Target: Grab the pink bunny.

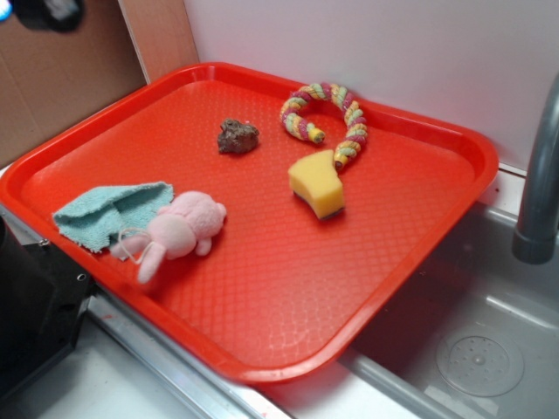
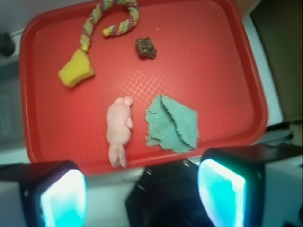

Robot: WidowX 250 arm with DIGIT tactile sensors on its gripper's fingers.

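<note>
Contents of the shallow red plastic tray (image 1: 419,253) with textured floor, listed left to right as in the exterior view.

1. Light-blue rumpled terry cloth (image 1: 109,212), lying flat near the tray's left rim, partly folded over itself. Wrist view: (image 2: 171,124).

2. Small pale-pink fuzzy plush bunny (image 1: 179,229), lying on its side just right of the cloth and touching or nearly touching its edge; long floppy ears point toward the tray's near rim, a thin pale string loop beside them. Wrist view: (image 2: 118,127), lengthwise, ears toward the camera, well above the gap between the fingers, nothing gripping it.

3. Dark-brown lumpy irregular object (image 1: 237,136), alone toward the back of the tray, apart from all else. Material cannot be told.

4. Yellow wedge-shaped foam sponge (image 1: 318,184) with a darker underside, mid-tray.

5. Pink, yellow and green striped twisted rope toy (image 1: 336,118), curved in a hook, one end touching the sponge's upper edge.

6. Grey metal faucet pipe (image 1: 540,188), right edge, over a grey sink basin (image 1: 472,349).

End effector: gripper (image 2: 142,194), wrist view only; two black fingers with glowing cyan pads (image 2: 64,201) spread wide apart, released, empty, held above the tray's near rim.
</note>
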